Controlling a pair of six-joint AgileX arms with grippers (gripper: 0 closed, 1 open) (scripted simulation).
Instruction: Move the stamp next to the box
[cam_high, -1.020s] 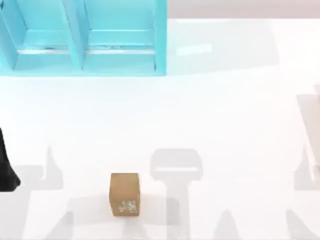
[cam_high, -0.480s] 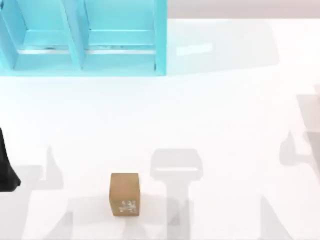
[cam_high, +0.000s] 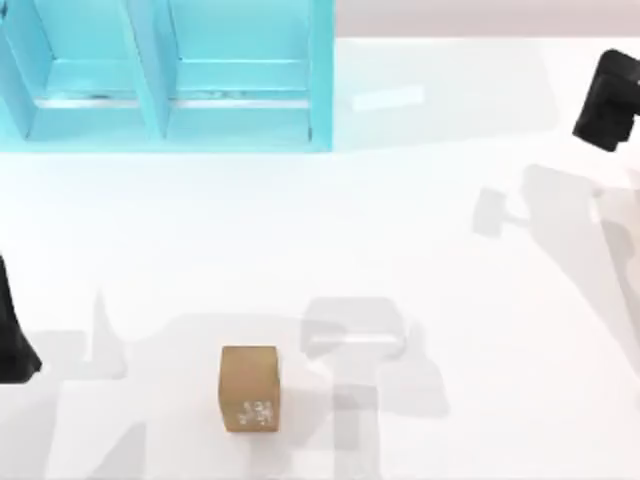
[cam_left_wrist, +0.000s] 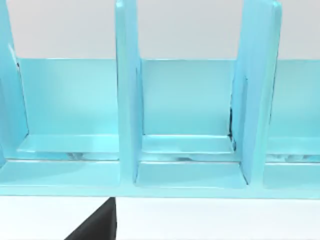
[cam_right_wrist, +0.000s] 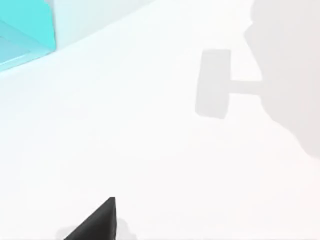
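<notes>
The stamp (cam_high: 249, 388), a small tan-brown cube with a white mark on its near side face, stands on the white table near the front, left of the middle. The box (cam_high: 170, 80) is a light blue compartmented case at the back left, also seen up close in the left wrist view (cam_left_wrist: 185, 125), and its corner shows in the right wrist view (cam_right_wrist: 25, 30). My left arm (cam_high: 10, 335) is parked at the left edge, well left of the stamp. My right arm (cam_high: 608, 100) hangs over the back right, far from the stamp.
The white table (cam_high: 450, 230) stretches bare between the box and the stamp, crossed only by grey arm shadows. A grey wall strip runs along the back, right of the box.
My right arm has come into the top view at the back right and its shadows have shifted across the table. The stamp and left arm have not moved.
</notes>
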